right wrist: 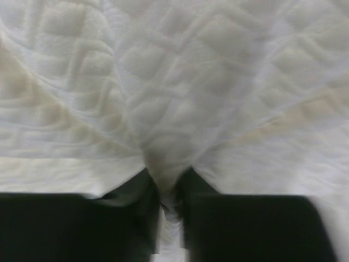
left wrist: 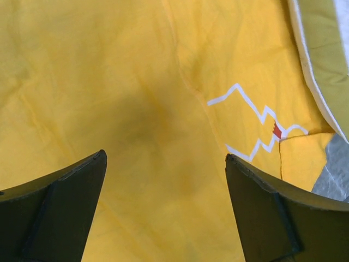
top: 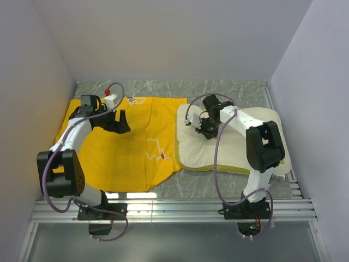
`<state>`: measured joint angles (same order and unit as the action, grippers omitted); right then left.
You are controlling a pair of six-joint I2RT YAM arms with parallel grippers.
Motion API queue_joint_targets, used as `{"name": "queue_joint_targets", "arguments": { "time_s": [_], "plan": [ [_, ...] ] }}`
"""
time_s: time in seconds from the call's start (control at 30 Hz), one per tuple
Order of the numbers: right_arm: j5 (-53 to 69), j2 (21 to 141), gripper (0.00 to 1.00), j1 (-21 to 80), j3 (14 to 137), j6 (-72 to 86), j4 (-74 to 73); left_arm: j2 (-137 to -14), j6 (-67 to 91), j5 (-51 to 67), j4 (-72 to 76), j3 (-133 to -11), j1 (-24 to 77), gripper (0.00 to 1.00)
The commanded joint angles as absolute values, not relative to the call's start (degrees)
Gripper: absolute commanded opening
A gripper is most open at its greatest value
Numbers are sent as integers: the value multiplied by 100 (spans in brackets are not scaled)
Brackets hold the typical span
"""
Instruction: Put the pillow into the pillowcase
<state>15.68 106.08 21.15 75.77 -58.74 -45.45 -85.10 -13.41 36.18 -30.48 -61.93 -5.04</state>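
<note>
Pinches cream-white quilted rectangular pillow (right wrist: 174,98) in right gripper (right wrist: 170,191); hangs left gripper (left wrist: 165,155) wide-jawed above bright yellow fabric pillowcase (left wrist: 82,65); nothing inserted.

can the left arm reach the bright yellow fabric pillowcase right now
Probably yes: the left gripper hangs open just above the bright yellow fabric pillowcase, which lies flat and uncovered beneath it, nothing in between.

The left arm (top: 70,137) and the right arm (top: 248,121) are built from white tubes and chunky black joints. A thin purple-grey cable (top: 216,164) is looped along each. The left fingers (left wrist: 54,213) and the right fingers (right wrist: 71,229) are made dark, flat and wide.
</note>
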Motion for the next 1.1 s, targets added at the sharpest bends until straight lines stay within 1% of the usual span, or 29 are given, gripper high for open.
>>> {"name": "queue_joint_targets", "arguments": {
  "time_s": [0.0, 0.03, 0.07, 0.13, 0.17, 0.2, 0.27, 0.37, 0.43, 0.53, 0.63, 0.67, 0.87, 1.07],
  "plan": [
    [1547, 10740, 0, 2197, 7480, -5819, -4939, -8323, -793, 2911, -2664, -6012, -134, 92],
    [1582, 10618, 0, 2171, 7471, -5801, -4983, -8332, -678, 2457, -2515, -5977, -36, 90],
    [1713, 10513, 0, 2136, 7384, -5714, -4966, -8393, -564, 2252, -2453, -5924, 139, 83],
    [1880, 10128, 0, 1978, 7278, -5608, -4896, -8472, -326, 1848, -2339, -5880, 517, 78],
    [1950, 9995, 0, 1917, 7225, -5512, -4869, -8542, -238, 1463, -2181, -5845, 640, 69],
    [2125, 9880, 0, 1786, 7225, -5467, -4887, -8595, -81, 1233, -2110, -5853, 859, 63],
    [2319, 9590, 0, 1636, 7286, -5318, -4939, -8805, 156, 741, -2057, -5976, 1045, 57],
    [2627, 9264, 0, 1433, 7347, -5195, -5018, -9043, 290, 458, -2039, -6134, 1492, 55],
    [2759, 9115, 0, 1371, 7365, -5151, -5036, -9131, 273, 159, -2065, -6178, 1713, 54],
    [2847, 9044, 0, 1362, 7383, -5072, -5106, -9351, 316, 18, -2188, -6249, 2038, 55],
    [2900, 9044, 0, 1371, 7348, -5028, -5107, -9536, 351, -421, -2197, -6284, 2276, 58],
    [2909, 9035, 0, 1362, 7330, -4966, -5019, -9554, 352, -518, -2171, -6284, 2398, 61],
    [2883, 9307, 0, 1520, 7365, -4474, -4694, -9914, 422, -1115, -2259, -6504, 2733, 64],
    [2576, 9825, 0, 2030, 7269, -3720, -4097, -10361, 457, -1616, -2373, -6723, 2777, 62]
  ]
}}
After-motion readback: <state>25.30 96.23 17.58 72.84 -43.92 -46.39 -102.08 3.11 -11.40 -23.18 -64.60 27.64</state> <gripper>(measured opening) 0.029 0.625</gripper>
